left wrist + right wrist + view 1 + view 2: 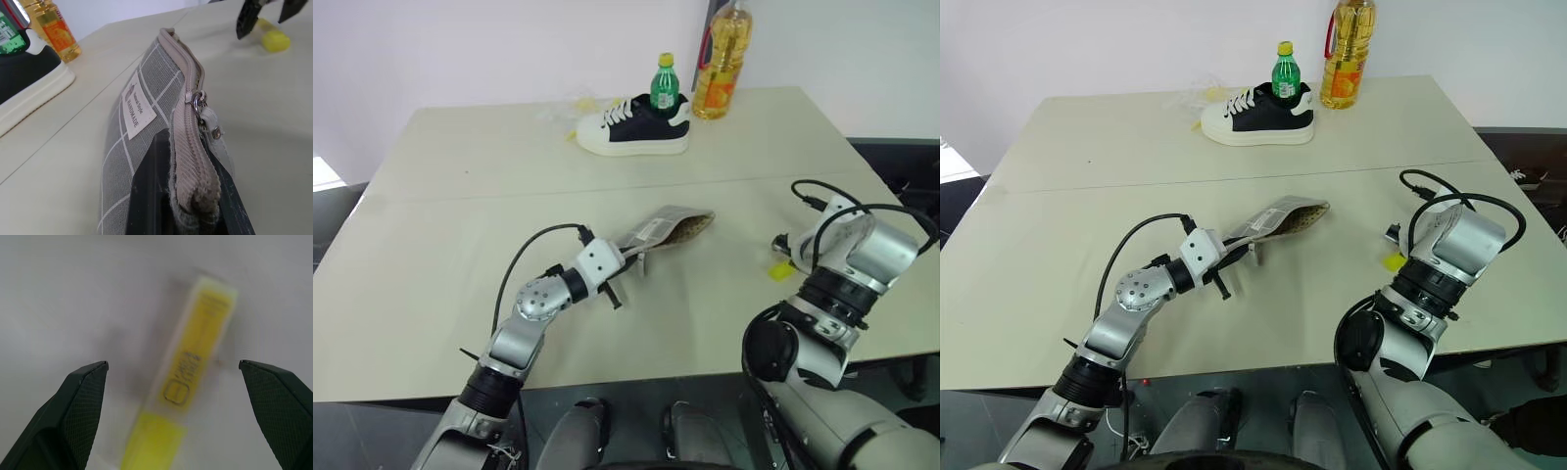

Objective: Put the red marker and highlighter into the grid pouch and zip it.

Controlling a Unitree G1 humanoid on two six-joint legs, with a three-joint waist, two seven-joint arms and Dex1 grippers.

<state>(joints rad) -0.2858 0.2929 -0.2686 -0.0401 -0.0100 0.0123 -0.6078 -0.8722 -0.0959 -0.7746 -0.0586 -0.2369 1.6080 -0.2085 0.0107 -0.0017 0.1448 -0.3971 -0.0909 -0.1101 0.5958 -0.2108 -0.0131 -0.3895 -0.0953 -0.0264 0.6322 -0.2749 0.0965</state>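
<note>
Left end effector (188, 205) pinches the grid pouch (668, 227) mid-counter (460, 225); right end effector (173, 377), spread wide, hangs over the highlighter (188, 382) near the counter's right edge

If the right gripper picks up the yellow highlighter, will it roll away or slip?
The highlighter looks flat-sided, so it probably will not roll on the table. Its smooth plastic may slip slightly. The open right gripper straddles it, so a grip across it seems feasible.
</note>
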